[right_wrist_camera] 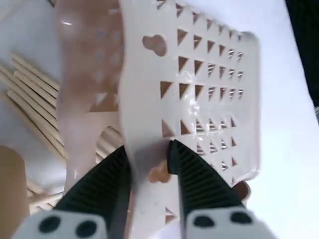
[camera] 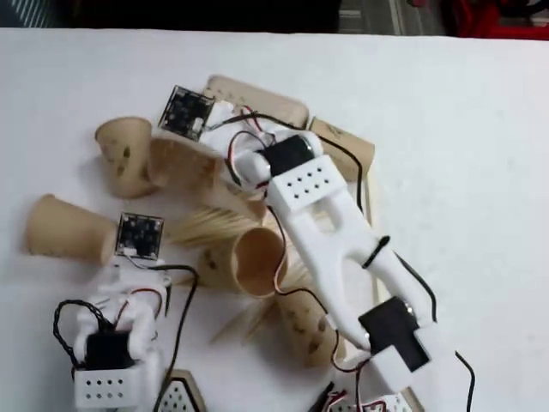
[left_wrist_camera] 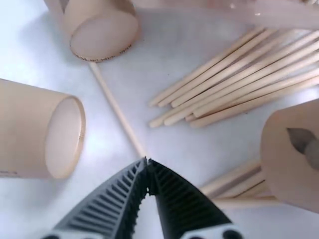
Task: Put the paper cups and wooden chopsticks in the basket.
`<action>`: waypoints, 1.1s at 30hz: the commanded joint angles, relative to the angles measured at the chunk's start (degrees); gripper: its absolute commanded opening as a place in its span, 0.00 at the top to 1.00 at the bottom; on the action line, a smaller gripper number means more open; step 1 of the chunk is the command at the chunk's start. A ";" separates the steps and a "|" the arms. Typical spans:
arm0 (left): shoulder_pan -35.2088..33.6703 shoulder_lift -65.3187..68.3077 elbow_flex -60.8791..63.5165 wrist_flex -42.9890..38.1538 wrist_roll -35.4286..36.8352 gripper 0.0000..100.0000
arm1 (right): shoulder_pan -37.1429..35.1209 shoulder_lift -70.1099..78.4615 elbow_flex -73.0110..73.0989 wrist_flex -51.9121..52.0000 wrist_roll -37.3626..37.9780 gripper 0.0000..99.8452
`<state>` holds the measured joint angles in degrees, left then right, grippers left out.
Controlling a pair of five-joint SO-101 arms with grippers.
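Left gripper (left_wrist_camera: 147, 167) is pinched together with nothing between its jaws. A single chopstick (left_wrist_camera: 115, 107) lies flat on the table (left_wrist_camera: 169, 45), its near end right at the jaw tips (touching or a hair off, we can't tell). A lying paper cup (left_wrist_camera: 35, 132) sits just to one side of those jaws, and the chopstick bundle (left_wrist_camera: 239, 74) fans out beyond on the other side. Right gripper (right_wrist_camera: 148, 167) is clamped on the basket (right_wrist_camera: 209, 74), with the rim sandwiched between the two jaws and the perforated bottom tipped toward us. In the high view we see an open-mouthed cup (camera: 256, 259) lying among chopsticks, outside the basket.
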<state>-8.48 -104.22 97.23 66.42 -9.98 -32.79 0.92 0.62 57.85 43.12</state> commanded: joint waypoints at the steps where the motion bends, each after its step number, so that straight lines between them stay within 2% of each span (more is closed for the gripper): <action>1: -0.40 -0.40 -0.26 -0.62 -0.44 0.97 | 1.27 -5.05 -1.14 -0.48 0.18 0.97; 16: -0.40 -0.40 -0.26 -0.62 -0.44 0.97 | 4.79 -11.91 -1.41 1.54 -0.18 0.97; 26: -0.40 -0.40 -0.26 -0.62 -0.44 0.97 | 10.15 -3.56 -8.53 0.66 -1.23 0.97; 33: -0.40 -0.40 -0.26 -0.62 -0.44 0.97 | 14.37 5.76 -19.69 1.10 -11.16 0.80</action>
<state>-8.48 -104.22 97.23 66.42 -9.98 -19.96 5.93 -13.19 59.52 34.77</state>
